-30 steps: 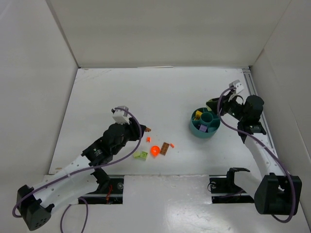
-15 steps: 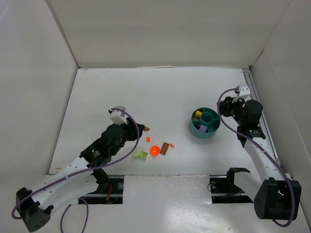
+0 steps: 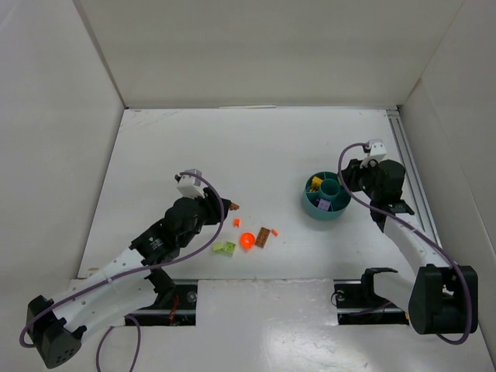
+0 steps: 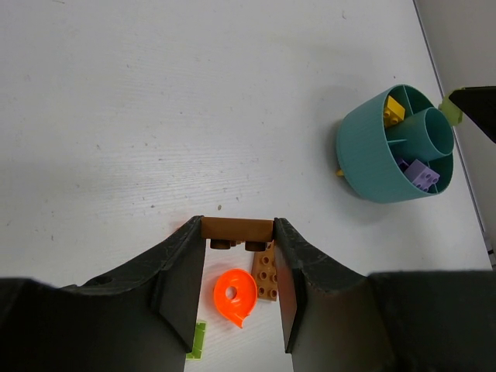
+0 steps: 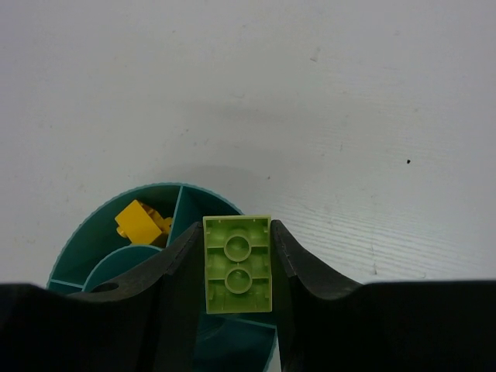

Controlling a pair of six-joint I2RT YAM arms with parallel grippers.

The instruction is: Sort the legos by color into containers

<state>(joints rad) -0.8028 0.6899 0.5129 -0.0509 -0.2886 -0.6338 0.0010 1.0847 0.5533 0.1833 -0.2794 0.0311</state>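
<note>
Now, green drop-off.
Your right gripper [image 5: 236, 229] pinches a lime green brick [image 5: 237, 267] over the teal bowl [image 5: 87, 239]: release it away from other colors; left gripper [image 4: 237, 234] grasps a brown brick [image 4: 236, 227].

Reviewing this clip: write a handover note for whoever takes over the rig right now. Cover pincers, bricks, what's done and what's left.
Left pincer: shut on a brown brick, near the loose pieces.
Right pincer: shut on a lime green brick, at the teal bowl, not yet released.
Done: a yellow brick and purple lego lie in separate compartments.
Left: drop both held bricks, then sort the round orange piece, brown plate, loose lime green lego and small orange bits on the table.
</note>
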